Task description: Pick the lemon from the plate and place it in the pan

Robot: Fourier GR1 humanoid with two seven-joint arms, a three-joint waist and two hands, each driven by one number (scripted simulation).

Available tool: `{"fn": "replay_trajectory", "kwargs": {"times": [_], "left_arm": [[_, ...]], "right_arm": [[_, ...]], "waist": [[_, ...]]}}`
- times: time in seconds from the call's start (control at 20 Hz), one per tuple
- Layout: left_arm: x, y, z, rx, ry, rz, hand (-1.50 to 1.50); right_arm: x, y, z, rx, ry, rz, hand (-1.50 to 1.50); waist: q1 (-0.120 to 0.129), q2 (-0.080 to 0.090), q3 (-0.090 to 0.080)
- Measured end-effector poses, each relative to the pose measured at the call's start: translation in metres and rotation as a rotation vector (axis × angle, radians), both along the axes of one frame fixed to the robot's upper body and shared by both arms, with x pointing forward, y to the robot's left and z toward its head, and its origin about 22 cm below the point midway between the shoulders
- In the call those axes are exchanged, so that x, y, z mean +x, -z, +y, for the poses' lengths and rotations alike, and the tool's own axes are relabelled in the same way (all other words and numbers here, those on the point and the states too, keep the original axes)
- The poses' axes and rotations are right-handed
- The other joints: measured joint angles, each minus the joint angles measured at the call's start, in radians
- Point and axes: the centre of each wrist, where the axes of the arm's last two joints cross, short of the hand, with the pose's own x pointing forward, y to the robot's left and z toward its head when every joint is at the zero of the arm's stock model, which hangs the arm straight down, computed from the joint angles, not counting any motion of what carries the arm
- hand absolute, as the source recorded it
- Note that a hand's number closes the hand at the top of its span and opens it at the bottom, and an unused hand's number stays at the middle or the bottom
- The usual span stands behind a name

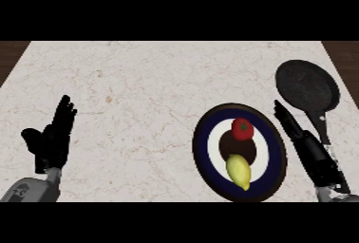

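Pale marbled counter (154, 85) fills my view, with dark wood showing at the far corners. On it sits a round plate (207, 156) with a dark rim, a blue band and a white ring, and past it, toward the far right, a black pan (306, 86) whose handle runs back toward me.

My worry from here is the tomato (242, 129). It shares the plate with the lemon (238, 172), lying just beyond it, so a careless sweep inward from the right could knock the red one or close on the wrong fruit. The lemon itself is long and smooth, and I judge it could roll or squirt out sideways if the fingers meet it off-centre. The plate might also slide if I bump its rim on the way in. Later, the pan's handle lies right along my right arm's path, so a lift and carry could nudge the pan askew.

My right hand (298, 135) is held edge-on with its fingers stretched straight toward the pan, holding nothing. It sits just beside the plate's right rim, over the pan handle. The lemon lies on the near half of the plate, to the left of that hand and slightly nearer to me, not touched by it.

My left hand (52, 140) rests open at the left edge, fingers up, well apart from everything.
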Motion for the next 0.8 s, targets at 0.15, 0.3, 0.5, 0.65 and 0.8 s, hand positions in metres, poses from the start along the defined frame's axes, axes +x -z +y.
{"fn": "replay_trajectory", "kwargs": {"times": [0.15,0.3,0.5,0.65,0.8], "left_arm": [[0.002,-0.004,-0.012,-0.016,0.064,-0.036,0.00],[0.007,-0.013,-0.034,-0.028,0.175,-0.106,0.00],[-0.001,-0.013,-0.060,-0.074,0.280,-0.157,0.00],[-0.008,-0.012,-0.071,-0.085,0.322,-0.174,0.00],[-0.012,-0.014,-0.081,-0.092,0.350,-0.187,0.00]], "right_arm": [[0.004,-0.014,0.011,0.042,-0.173,-0.116,1.50],[0.006,-0.045,0.041,0.129,-0.467,-0.320,1.50],[0.005,-0.052,0.012,0.108,-0.485,-0.568,-1.50],[-0.007,-0.038,-0.021,0.107,-0.568,-0.652,-1.50],[-0.013,-0.026,-0.055,0.031,-0.589,-0.724,-1.50]], "waist": [[-0.001,-0.006,0.008],[0.006,-0.017,0.013],[-0.020,-0.019,0.016],[-0.026,-0.015,0.017],[-0.022,-0.012,0.016]]}}
